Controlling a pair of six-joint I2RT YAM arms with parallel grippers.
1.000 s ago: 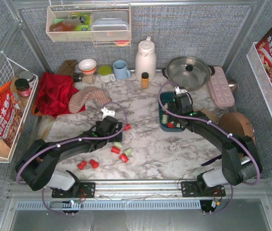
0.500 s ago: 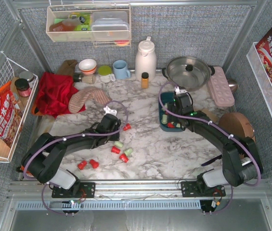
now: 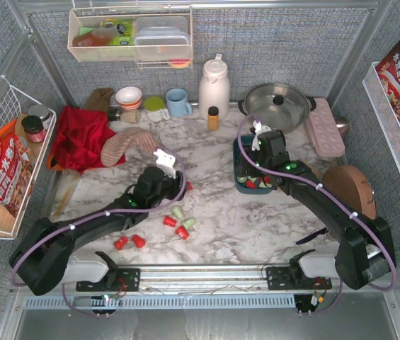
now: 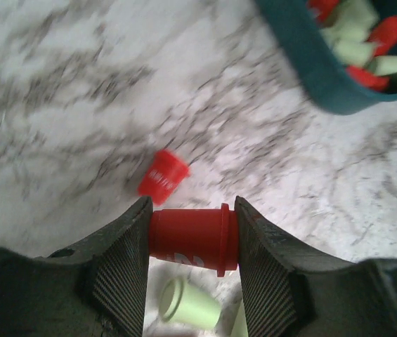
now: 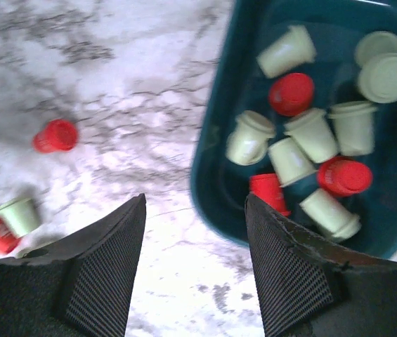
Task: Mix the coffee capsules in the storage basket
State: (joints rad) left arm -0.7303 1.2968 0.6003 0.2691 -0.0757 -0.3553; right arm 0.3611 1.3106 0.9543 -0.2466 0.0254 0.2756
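So the left gripper point(image 4: 192, 214) is pinching a bright red tapered plastic coffee capsule point(image 4: 191, 242) sideways between its fingers point(image 4: 124, 260), above the white marble table point(image 4: 57, 105). Another red capsule point(image 4: 163, 175) lies just ahead of it, with a pale mint green capsule point(image 4: 191, 305) underneath. The dark teal rectangular plastic storage basket point(image 4: 310, 63) is ahead to its right. The right gripper point(image 5: 194, 203) is spread with nothing in it, over the basket's near corner, and there are mixed capsules point(image 5: 310, 133) inside.

Grey woven fabric walls point(image 3: 270, 42) enclose a white-and-grey marbled tabletop point(image 3: 256, 219) under even light.
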